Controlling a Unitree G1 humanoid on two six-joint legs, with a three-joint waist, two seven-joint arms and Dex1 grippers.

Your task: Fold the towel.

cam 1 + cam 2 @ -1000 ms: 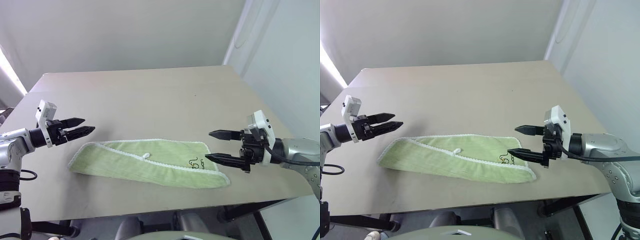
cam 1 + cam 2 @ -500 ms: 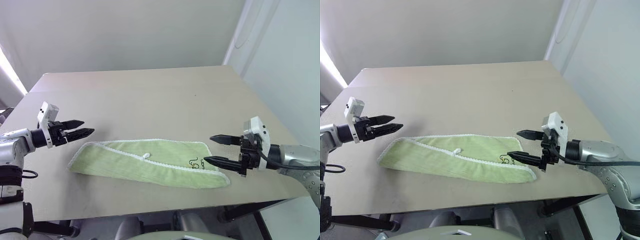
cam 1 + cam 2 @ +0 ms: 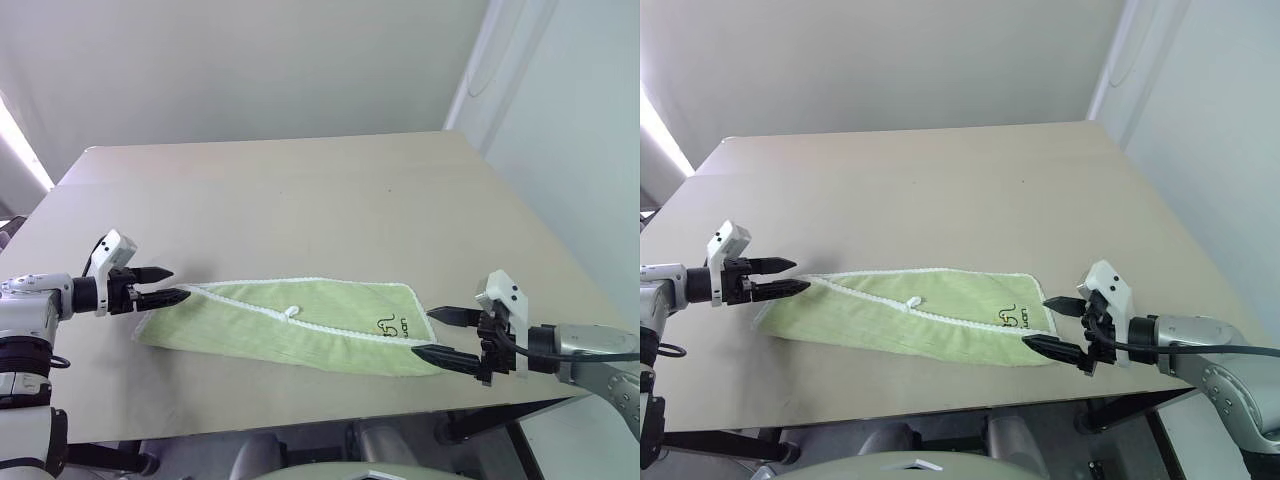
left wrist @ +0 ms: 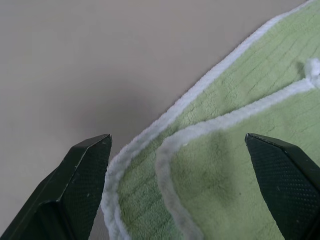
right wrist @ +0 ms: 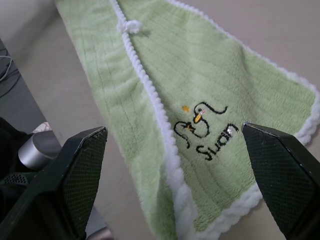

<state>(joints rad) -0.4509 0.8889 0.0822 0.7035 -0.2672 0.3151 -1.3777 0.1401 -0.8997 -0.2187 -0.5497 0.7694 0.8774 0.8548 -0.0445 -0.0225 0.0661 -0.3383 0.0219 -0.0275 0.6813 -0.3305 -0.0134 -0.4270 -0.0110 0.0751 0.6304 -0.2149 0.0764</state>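
Right gripper: nearest, at towel's right end, jaws wide apart, nothing held.
Towel: near front edge of table, already doubled lengthwise, white trim and loop on top, logo at right end.
Handling: judged soft, light, limp; likely to sag and slide when lifted.
Hold points: trimmed corners at each short end.
Left gripper: at left end, fingers spread, empty.
Containers: none seen.
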